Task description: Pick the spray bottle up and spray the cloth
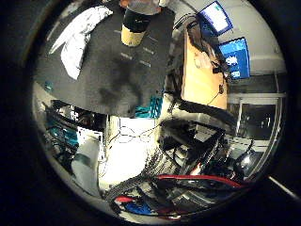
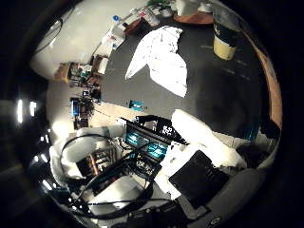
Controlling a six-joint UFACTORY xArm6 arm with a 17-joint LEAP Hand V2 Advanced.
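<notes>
Two monitors (image 1: 225, 40) only little-finger side, cloth (image 2: 161, 57) near bottle (image 2: 225, 35), hand (image 2: 204, 142) state unclear

A lab or robotics workshop: a black worktop (image 1: 141, 70), two lit computer screens (image 1: 225, 37) on a wooden desk (image 1: 202, 80) beside it, and racks of electronics (image 2: 85, 104) beyond.

A crumpled white cloth (image 2: 161, 59) lies on the matt black tabletop (image 2: 213, 95) beside a smooth plastic bottle (image 1: 135, 26).
</notes>
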